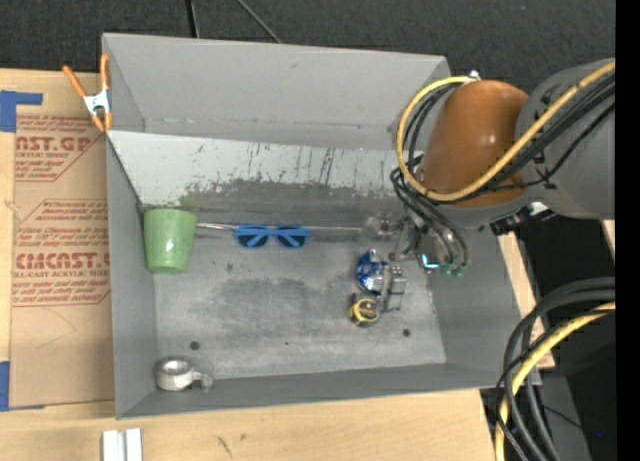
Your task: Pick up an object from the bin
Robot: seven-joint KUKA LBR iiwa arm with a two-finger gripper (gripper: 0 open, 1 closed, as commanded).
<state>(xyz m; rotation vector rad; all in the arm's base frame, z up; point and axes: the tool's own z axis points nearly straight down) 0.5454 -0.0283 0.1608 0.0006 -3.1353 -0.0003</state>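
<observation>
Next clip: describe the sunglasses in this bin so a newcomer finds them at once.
Start at the far wall of the grey bin, where it meets the floor. Just right of the green cup on the left lie the blue sunglasses. They are the only flat, two-lensed thing; the silver ring sits in the near left corner.

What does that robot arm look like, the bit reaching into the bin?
The arm is thick, rounded and grey. Its wrist wears a smooth orange dome cover, looped by yellow and black cables. Below it sits a small metal gripper, with a tiny teal light nearby.
</observation>
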